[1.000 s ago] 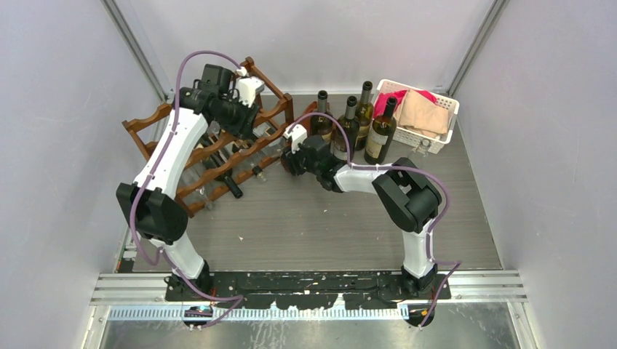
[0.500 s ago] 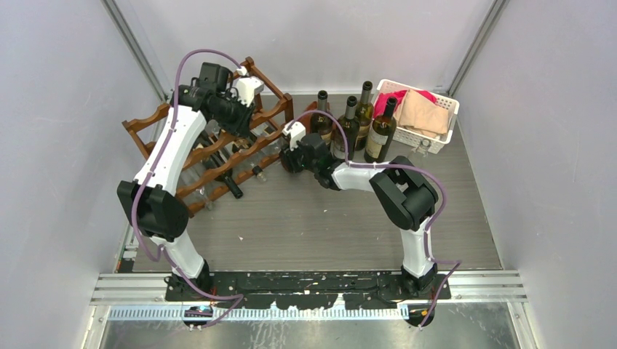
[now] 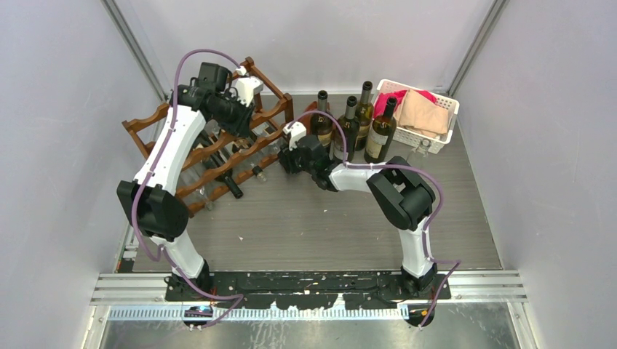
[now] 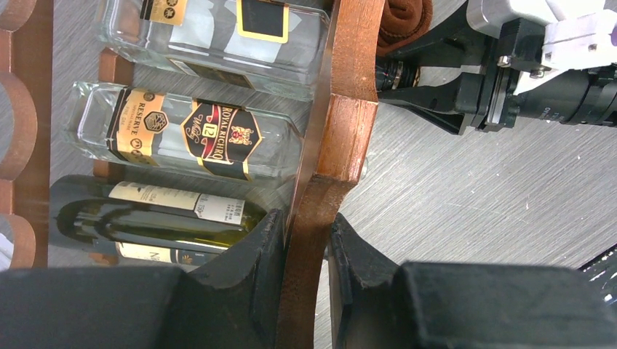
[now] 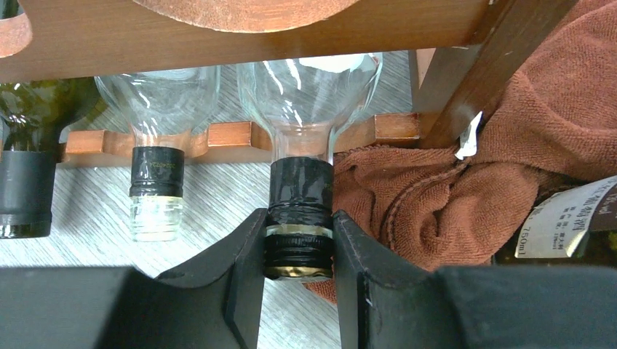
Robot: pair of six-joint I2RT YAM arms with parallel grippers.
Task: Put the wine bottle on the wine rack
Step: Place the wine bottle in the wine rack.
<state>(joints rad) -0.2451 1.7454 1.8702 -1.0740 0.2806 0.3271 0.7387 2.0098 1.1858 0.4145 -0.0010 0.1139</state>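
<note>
The dark reddish-brown wine rack point(image 3: 190, 149) stands at the left rear of the table. My left gripper point(image 3: 246, 125) is at its top right end, and the left wrist view shows it point(image 4: 307, 224) shut on a wavy rail point(image 4: 342, 138). A clear glass wine bottle point(image 5: 309, 94) lies in the rack with its neck pointing out. My right gripper point(image 5: 298, 227) is shut on its black capped neck point(image 5: 300, 193), at the rack's right side in the top view point(image 3: 284, 156).
The rack also holds a clear labelled bottle point(image 4: 182, 134) and a dark green one point(image 4: 145, 218). A brown towel point(image 5: 451, 182) lies by the rack's post. Several upright bottles point(image 3: 351, 127) and a white basket point(image 3: 429, 138) of cloths stand at the back right.
My right gripper has shifted slightly left and back toward the rack with the bottle neck in it. The left gripper stays on the rail.
</note>
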